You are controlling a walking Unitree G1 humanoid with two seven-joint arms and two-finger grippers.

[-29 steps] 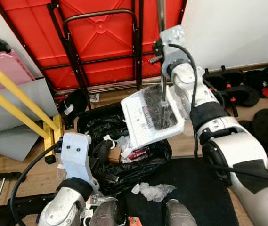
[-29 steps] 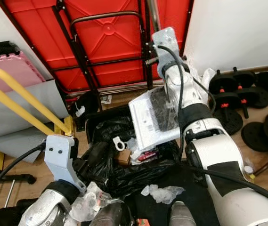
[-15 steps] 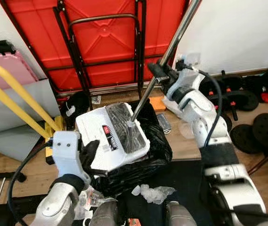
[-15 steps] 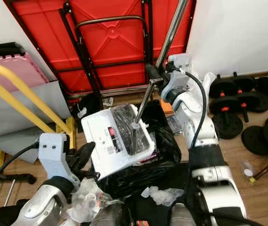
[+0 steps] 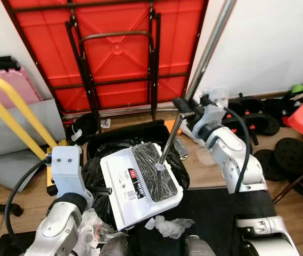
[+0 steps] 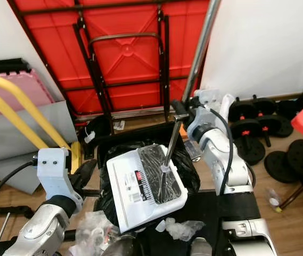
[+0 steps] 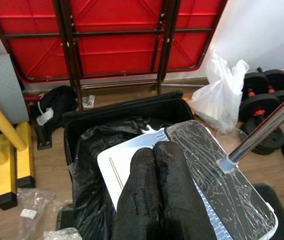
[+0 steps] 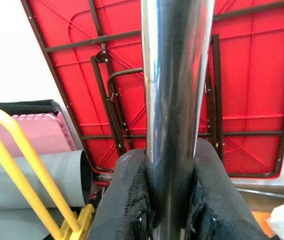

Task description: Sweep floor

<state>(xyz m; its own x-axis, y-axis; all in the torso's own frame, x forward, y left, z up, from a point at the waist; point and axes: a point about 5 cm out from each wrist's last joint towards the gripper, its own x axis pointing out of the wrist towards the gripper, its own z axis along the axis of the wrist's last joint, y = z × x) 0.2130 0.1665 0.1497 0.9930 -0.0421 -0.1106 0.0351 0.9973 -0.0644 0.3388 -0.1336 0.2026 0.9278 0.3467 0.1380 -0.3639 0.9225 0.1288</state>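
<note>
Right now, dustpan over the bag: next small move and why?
Probably move the white dustpan back off the bag, toward the robot, with the right hand on its metal handle; the pan lies nearly flat over the black trash bag.

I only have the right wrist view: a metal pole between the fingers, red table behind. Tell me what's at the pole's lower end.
Observer: The pole ends in a white dustpan, which sits tilted over the black bag lining a black bin.
Operator: Report the left gripper.
Observer: The left gripper has its fingers closed together, beside the dustpan's left edge; I cannot tell whether they touch it.
Operator: Say what's on the floor near the feet.
Observer: A crumpled piece of clear plastic lies on the black mat, beside the dustpan's lower corner.
</note>
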